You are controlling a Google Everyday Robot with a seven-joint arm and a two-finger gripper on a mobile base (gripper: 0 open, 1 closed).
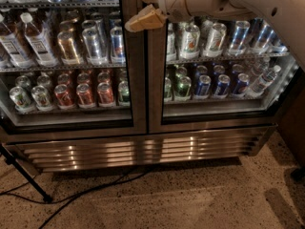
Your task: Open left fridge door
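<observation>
Large two-door glass-front brushed-steel drinks fridge [143, 149] stood straight ahead, louvred grille at its base. The left fridge door [136, 85], a clear glass pane in a wide steel frame, sat shut and flush with the twin right glass door [219, 56]. The beige two-finger gripper [134, 8] on a white arm reached in from the upper right and hung at the top of the centre frames where the doors met. Its fingers [147, 19] were spread apart with nothing visibly between them. Rows of cans and bottles [86, 92] filled the wire shelves. A black cable [71, 194] trailed across the speckled floor [200, 194] at lower left.
</observation>
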